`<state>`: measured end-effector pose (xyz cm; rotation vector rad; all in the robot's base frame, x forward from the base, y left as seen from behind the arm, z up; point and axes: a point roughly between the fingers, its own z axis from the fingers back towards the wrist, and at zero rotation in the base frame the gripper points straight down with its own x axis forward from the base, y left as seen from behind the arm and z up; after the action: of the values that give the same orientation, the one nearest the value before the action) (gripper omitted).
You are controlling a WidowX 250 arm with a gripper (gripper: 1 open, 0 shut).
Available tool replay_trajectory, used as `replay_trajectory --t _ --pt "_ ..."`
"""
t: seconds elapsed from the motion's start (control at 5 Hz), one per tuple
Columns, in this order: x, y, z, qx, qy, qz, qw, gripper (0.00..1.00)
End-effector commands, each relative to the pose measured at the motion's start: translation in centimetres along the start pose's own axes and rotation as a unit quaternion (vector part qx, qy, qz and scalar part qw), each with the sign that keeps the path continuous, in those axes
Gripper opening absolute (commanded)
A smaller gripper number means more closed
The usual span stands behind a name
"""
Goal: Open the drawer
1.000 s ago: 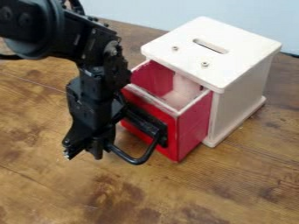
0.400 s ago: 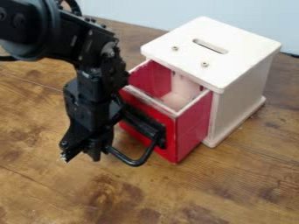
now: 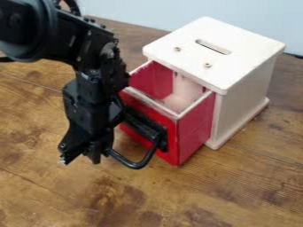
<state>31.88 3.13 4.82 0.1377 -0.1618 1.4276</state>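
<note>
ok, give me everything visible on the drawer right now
The drawer is an open-topped box, red outside and along the visible inner wall, with pale, wood-like top edges. Its red front carries a black bracket and a black looped handle that sticks out in front. It stands upright on the wooden table, pulled partly out of the white casing. A pale object, not identifiable, shows inside. The black gripper is at the handle and hides part of the front; contact is unclear.

Open gap toward 7 o'clock of the handle, over bare tabletop. White casing blocks 1 o'clock.
</note>
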Motion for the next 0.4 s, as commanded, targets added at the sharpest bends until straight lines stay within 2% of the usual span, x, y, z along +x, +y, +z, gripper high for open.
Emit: replay_trajectory --t 0.0,0.2 --pt "2.60 5.26 -0.81 0.070 0.003 0.049 0.9963 0.00" --pt "2.70 5.55 -0.84 0.072 0.004 0.047 0.9963 0.00"
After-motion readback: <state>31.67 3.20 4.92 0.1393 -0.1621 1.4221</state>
